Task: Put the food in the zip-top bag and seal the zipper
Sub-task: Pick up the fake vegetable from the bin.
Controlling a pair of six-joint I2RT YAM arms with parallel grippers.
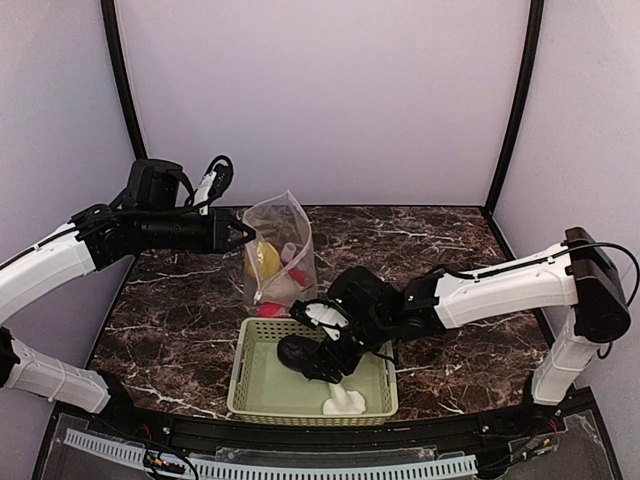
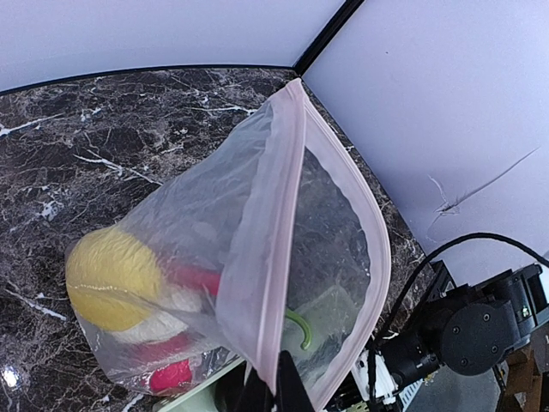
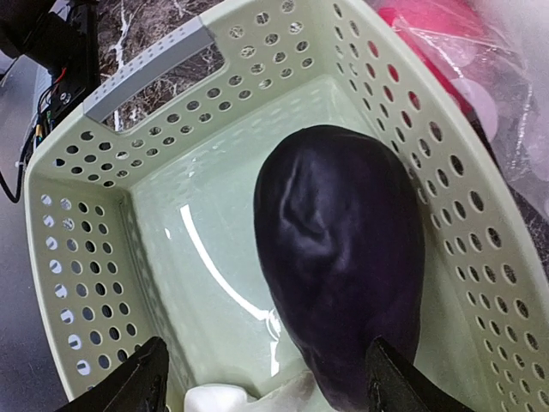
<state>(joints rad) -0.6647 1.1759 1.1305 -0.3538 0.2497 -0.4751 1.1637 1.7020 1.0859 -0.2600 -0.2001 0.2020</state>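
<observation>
Likely lab: plain-walled robot booth (image 1: 320, 100).

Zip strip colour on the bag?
Pale pink zip strip; best seen in the left wrist view.

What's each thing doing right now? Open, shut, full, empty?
zip-top bag: held upright, food inside.
zipper: open, not sealed.
left end effector: shut on the zipper.
right end effector: open around the eggplant.
eggplant: lying in the basket.
basket: holds the eggplant and a white toy.
yellow pepper: inside the bag.
</observation>
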